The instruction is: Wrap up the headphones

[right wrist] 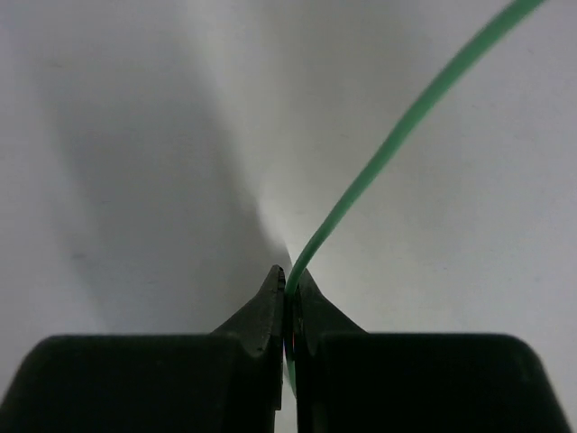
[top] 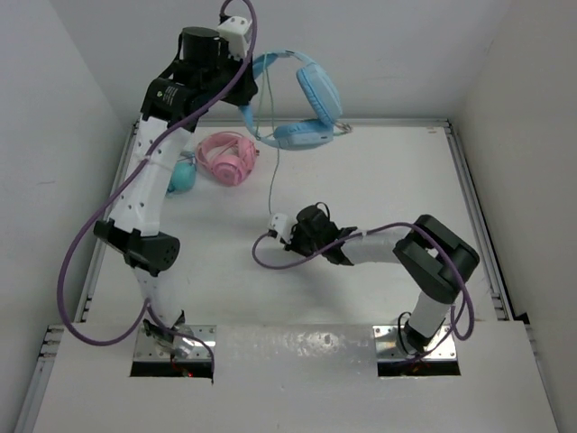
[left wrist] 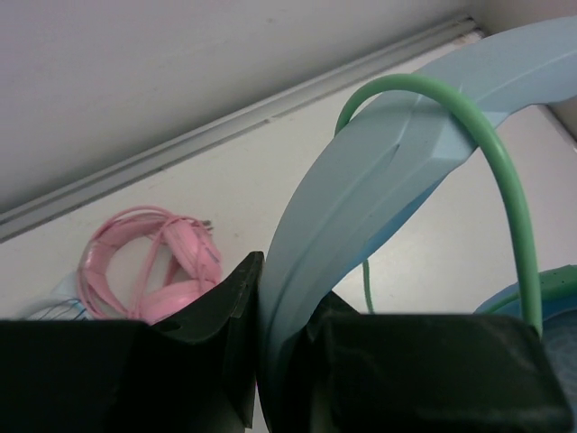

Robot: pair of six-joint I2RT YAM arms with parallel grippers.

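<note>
a: where are the headphones (top: 311, 95)?

b: held up in the air, well above the surface (top: 388, 180), left of centre. the left pincer (left wrist: 279, 316) is clamped tight on the headband (left wrist: 379, 180), which rises from between its jaws.

a: and the cable?

b: the thin green cable (top: 273, 180) loops over the headband, then runs toward the middle of the surface. there the right pincer (right wrist: 287, 289) has its jaws pressed together on it, the cable leading out from the tips.

a: anything nearby?

b: pink headphones (top: 227, 158) lie just left of the blue pair, and a teal pair (top: 183, 176) sits beside the pink.
</note>
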